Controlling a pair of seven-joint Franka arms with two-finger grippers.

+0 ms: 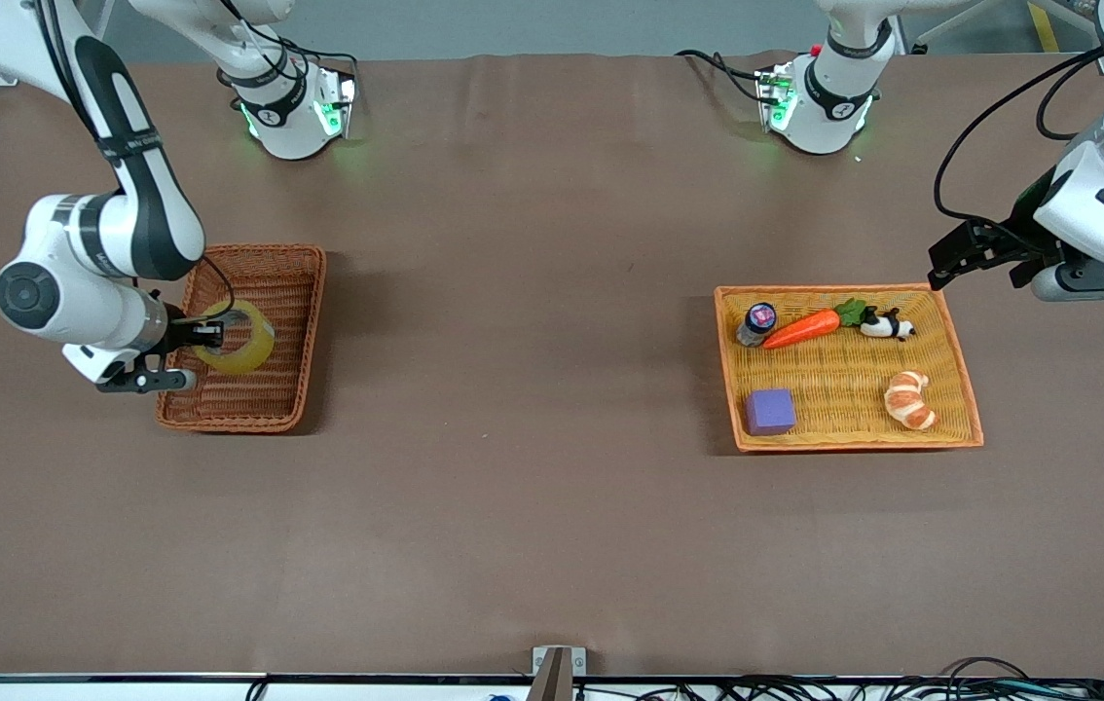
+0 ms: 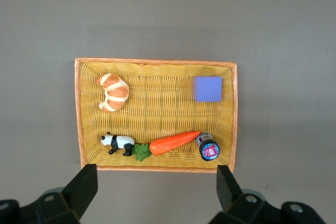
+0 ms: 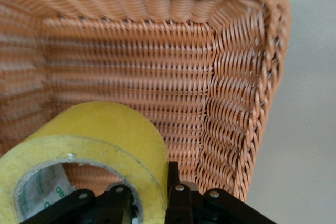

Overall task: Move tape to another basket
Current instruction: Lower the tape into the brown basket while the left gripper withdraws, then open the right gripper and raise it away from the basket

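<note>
The tape (image 1: 239, 341) is a yellowish roll, tilted up inside the dark reddish-brown basket (image 1: 294, 282). My right gripper (image 1: 211, 334) is shut on the roll's wall, one finger in the hole and one outside. The right wrist view shows the tape (image 3: 105, 135) in my right gripper (image 3: 149, 190), with the basket's woven wall (image 3: 236, 77) close by. I cannot tell whether the roll touches the basket floor. My left gripper (image 1: 946, 263) is open and empty over bare table beside the light orange-yellow tray basket (image 1: 854, 445); the left wrist view shows it (image 2: 156, 187) near that tray's rim (image 2: 157, 61).
The tray basket holds a carrot (image 1: 805, 328), a toy panda (image 1: 888, 326), a croissant (image 1: 910, 399), a purple cube (image 1: 770, 411) and a small bottle (image 1: 757, 321). Brown table lies between the two baskets.
</note>
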